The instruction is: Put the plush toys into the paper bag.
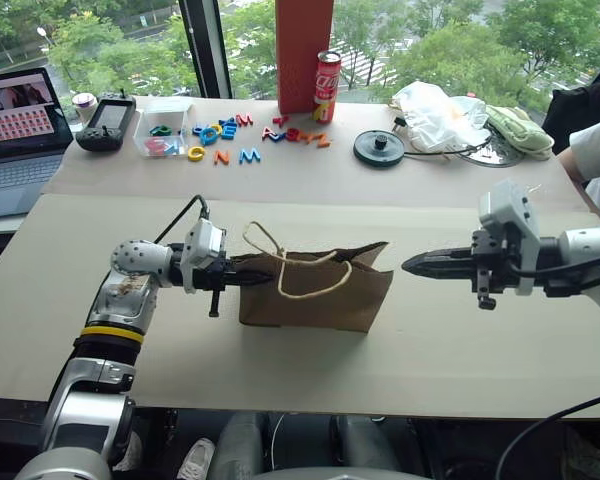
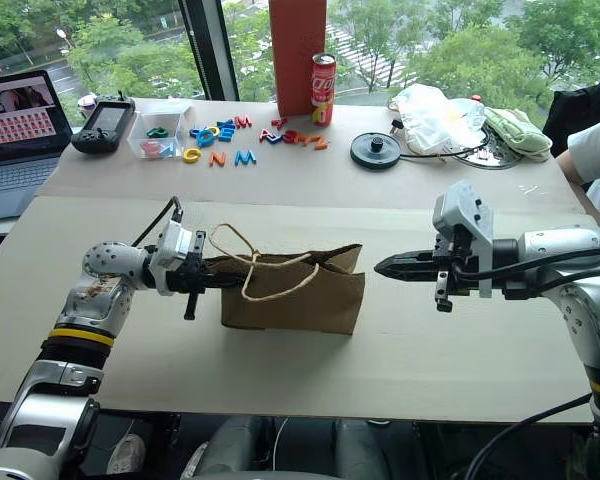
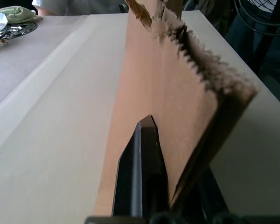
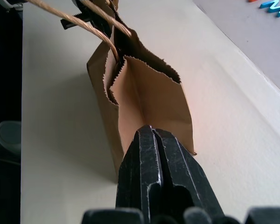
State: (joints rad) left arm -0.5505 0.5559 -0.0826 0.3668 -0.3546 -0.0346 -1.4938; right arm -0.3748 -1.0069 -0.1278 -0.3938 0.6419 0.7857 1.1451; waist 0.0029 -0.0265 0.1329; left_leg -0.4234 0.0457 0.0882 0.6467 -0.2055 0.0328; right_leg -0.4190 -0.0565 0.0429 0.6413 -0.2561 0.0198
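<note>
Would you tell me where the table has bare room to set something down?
The near table is bare either side of the paper bag, apart from the grippers. Crowded: the far edge, with the laptop, letters, can, white plastic bag.

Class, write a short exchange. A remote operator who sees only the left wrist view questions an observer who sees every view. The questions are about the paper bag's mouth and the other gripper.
Operator: My view is pressed up against a brown paper wall. How wide is the bag's mouth?
Observer: Narrow. At the paper bag's right end, the side fold is tucked inward.
Operator: Where is the right gripper?
Observer: The right gripper is shut. It hangs to the right of the bag without touching it, pointing towards it.
Operator: What is the bag resting on?
Observer: It stands upright on the table, well back from the front edge.
</note>
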